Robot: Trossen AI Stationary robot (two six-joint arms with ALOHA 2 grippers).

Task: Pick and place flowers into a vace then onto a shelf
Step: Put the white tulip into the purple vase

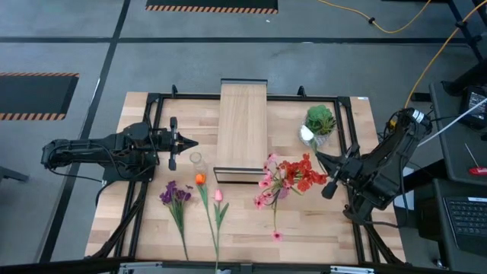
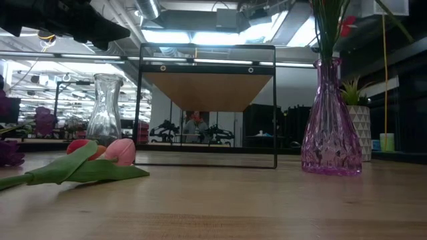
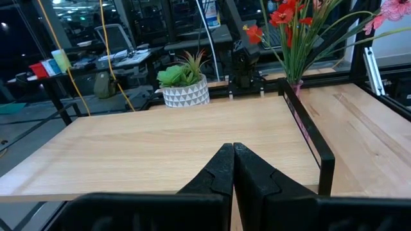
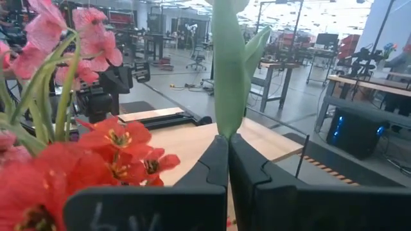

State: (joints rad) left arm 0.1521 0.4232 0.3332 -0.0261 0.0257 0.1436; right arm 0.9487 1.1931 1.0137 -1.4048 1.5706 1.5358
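Right gripper (image 4: 228, 138) clamped on a green flower stem (image 4: 228, 77), right of the shelf (image 1: 243, 129). Left gripper (image 3: 233, 149) closed, empty, left of it.

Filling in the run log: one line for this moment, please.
left gripper: shut, empty, left of shelf | right gripper: shut on white bud stem | pink vase: red, pink flowers in | clear vase: empty

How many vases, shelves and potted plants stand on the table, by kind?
Vases: 2, a clear vase and a purple vase
Shelf: 1
Potted plant: 1
Total: 4
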